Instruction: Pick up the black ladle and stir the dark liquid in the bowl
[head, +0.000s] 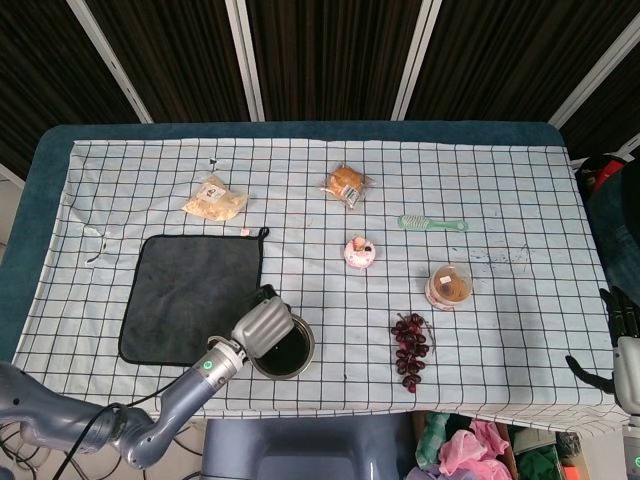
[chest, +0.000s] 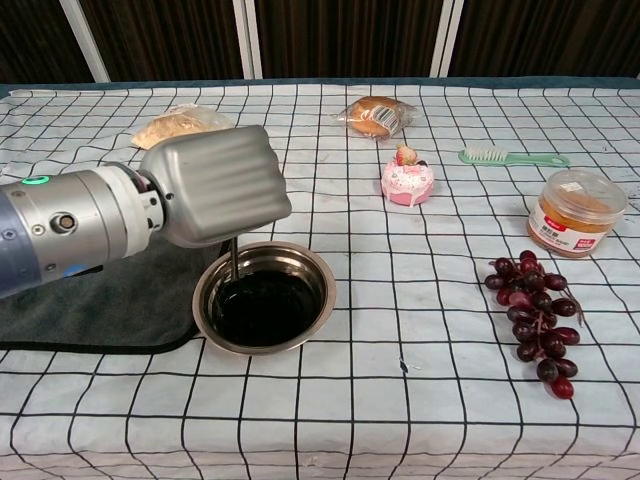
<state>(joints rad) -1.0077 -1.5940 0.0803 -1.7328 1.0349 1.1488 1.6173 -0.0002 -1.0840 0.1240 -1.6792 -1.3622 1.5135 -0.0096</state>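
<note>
My left hand (chest: 215, 185) sits left of centre in the chest view, fingers curled tight into a fist around the black ladle (chest: 232, 262). Only the thin handle shows below the fist, dropping straight down into the bowl (chest: 320, 275). The ladle's cup is under the dark liquid (chest: 265, 310), can't see it. The handle enters at the left side of the liquid, close to the bowl's left rim. The fist is just above and left of the bowl, overlapping its upper-left edge. In the head view the same hand (head: 262, 324) is lower left of centre, covering the bowl's (head: 297, 362) left part.

The bowl stands on the checked cloth (chest: 420, 400), touching the right edge of the dark towel (chest: 120, 310).

My right hand (head: 622, 345) is at the far right edge of the head view, off the table, holding nothing that I can see; fingers partly visible, can't tell how far apart.

Other stuff: grapes (chest: 535, 320) right of the bowl, well apart; orange-lidded jar (chest: 577, 212) above them; pink cake toy (chest: 407, 180) centre; green brush (chest: 512, 157) upper right; wrapped bun (chest: 377, 115) top centre; snack bag (chest: 175, 125) upper left, partly behind my fist.
</note>
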